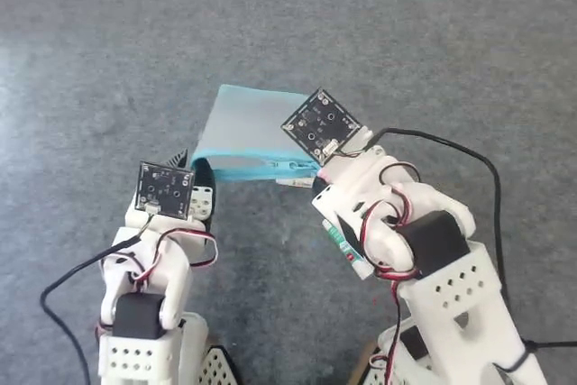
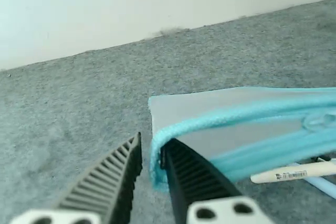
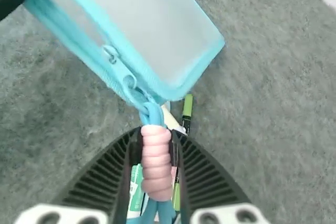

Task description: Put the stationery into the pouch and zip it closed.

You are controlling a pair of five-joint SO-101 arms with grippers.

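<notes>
Lengthwise, the pouch stretches from the left gripper, clamped on its corner, to the right gripper, pinching its pink pull.

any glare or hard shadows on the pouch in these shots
high view: no hard shadow from the pouch on the carpet; left wrist view: no glare on its frosted face; right wrist view: evenly lit, no hot spots.

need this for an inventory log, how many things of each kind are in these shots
translucent zip pouch with turquoise trim: 1
pink ribbed zip pull: 1
pens: 3 (white plastic pen, green pen, light blue pen)
green glue stick: 1
robot hands: 2 (left hand, right hand)
total: 8
</notes>
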